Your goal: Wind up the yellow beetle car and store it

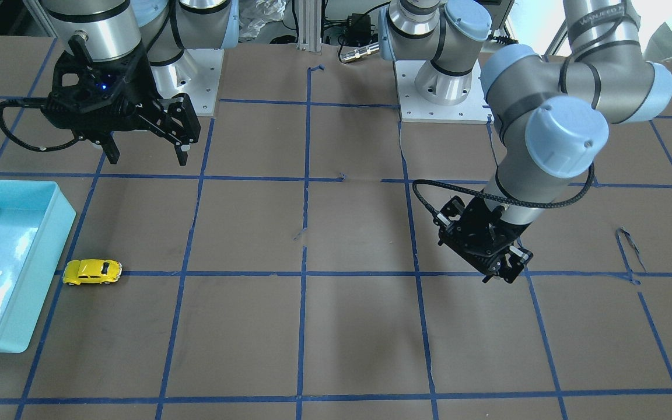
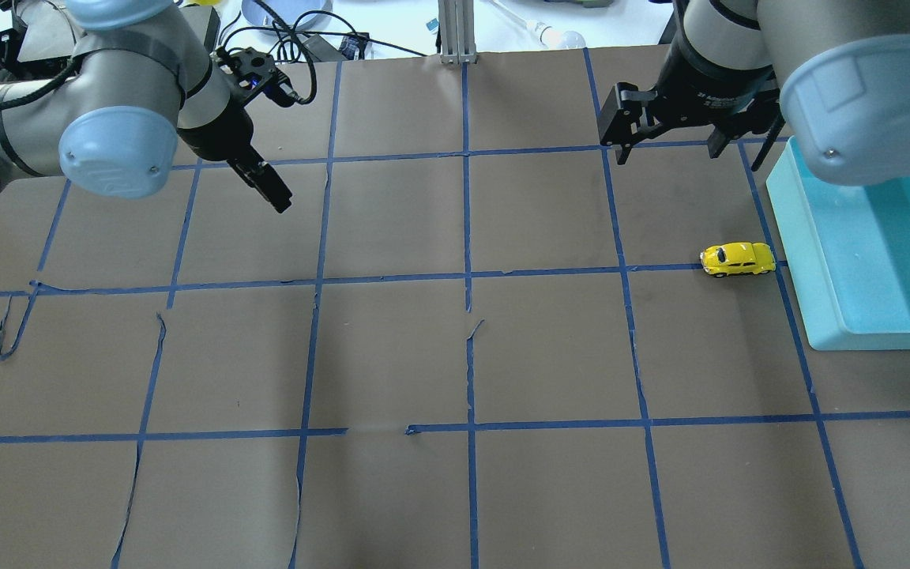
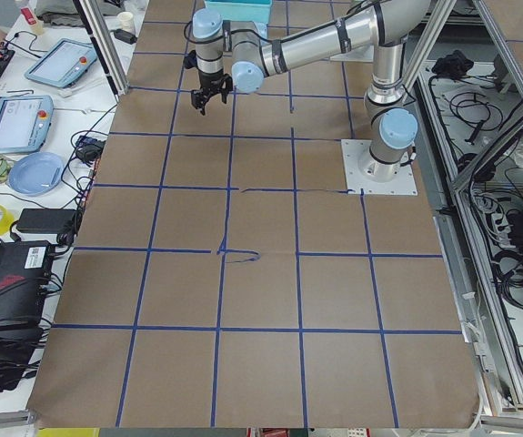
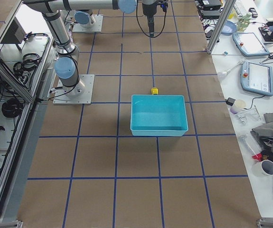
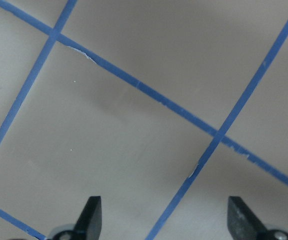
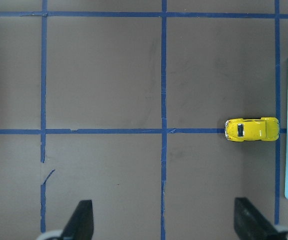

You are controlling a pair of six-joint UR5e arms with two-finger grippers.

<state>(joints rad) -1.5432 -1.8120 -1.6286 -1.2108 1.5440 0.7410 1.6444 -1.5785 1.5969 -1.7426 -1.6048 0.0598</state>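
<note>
The tiny glossy yellow beetle car (image 1: 91,272) is sitting on the brown papered desk (image 1: 359,233) at lower left of the front view, just beside the turquoise plastic bin (image 1: 65,221). Your right end effector (image 1: 148,156) is hovering above, fingers spread; you are best lowering it squarely across the car's sides. The left end effector (image 1: 502,274), also spread, is hanging at right. The car's winding mechanism is proving too small to make out.

The teal bin (image 4: 157,132) sits mid-table on the brown, blue-taped table (image 4: 136,190); the yellow beetle car (image 4: 154,90) stands just beside its far wall, outside it; the near right arm (image 4: 55,28) runs along the top edge; the right gripper (image 4: 150,29) hangs pointing down, well apart from the car; a teach pendant (image 4: 257,78) lies on the side bench.
</note>
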